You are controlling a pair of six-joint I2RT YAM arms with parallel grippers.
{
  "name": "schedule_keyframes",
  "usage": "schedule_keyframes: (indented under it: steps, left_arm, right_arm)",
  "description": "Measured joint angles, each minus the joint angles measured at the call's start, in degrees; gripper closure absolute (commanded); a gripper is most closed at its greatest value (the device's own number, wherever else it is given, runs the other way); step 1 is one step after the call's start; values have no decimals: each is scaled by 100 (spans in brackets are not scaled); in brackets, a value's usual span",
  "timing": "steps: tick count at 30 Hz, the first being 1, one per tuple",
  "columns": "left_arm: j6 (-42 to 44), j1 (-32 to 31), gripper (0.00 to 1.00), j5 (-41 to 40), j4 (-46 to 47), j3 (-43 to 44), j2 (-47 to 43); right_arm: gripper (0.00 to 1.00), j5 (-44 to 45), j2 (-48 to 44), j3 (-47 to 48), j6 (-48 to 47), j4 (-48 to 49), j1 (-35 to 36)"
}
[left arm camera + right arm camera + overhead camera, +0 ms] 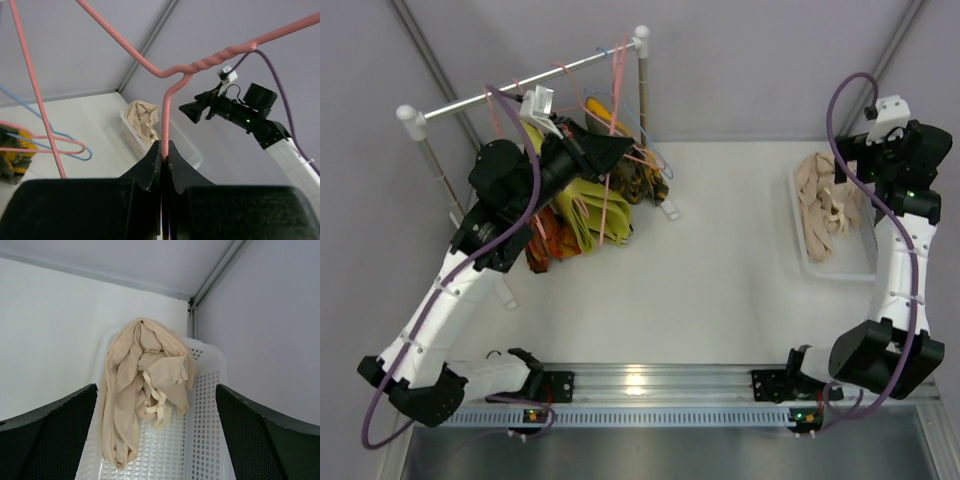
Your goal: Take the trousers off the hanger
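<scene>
The pale beige trousers [145,390] lie crumpled in a white perforated basket [210,405] at the table's right side. My right gripper [157,440] hangs open just above them, touching nothing. My left gripper [165,156] is shut on the thin wire of a pink hanger [200,65], up by the rack in the top view. The part of that hanger in the left wrist view is bare. The orange-red patterned trousers [548,245] hang bunched under the left arm, beside the left gripper [625,148]. From above, the beige trousers [825,205] stretch along most of the basket's length.
A rack bar [520,88] on two white-capped posts spans the back left. More hangers, pink and blue [75,150], hang from it with a yellow garment [590,215] and a brown patterned one [645,185]. Grey walls close in on both sides.
</scene>
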Motion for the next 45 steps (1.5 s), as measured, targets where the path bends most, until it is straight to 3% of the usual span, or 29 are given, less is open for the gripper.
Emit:
schedule_keyframes:
  steps: [7,13,19,27,37,45]
  left_arm:
    - [-431,1541,100,459,87,-754,-1045]
    - [-693,2592,100,892,186,-1495,-2463]
    - [-643,3064,100,1167,-245,-2006,-3661]
    - [-601,3473,100,695,-2004,-2323,-4271]
    - [-1016,3818,100,-83,-3390,-2179,-4000]
    - [-946,3827,100,74,-3718,-76,-1475]
  right_arm:
    - [0,-326,85,251,306,-59,0]
    - [1,-372,420,273,439,-125,26]
    - [1,-343,584,319,435,-149,162]
    - [1,-208,592,437,343,-181,391]
    - [1,-42,667,507,238,-186,520]
    - [1,28,866,713,223,-227,570]
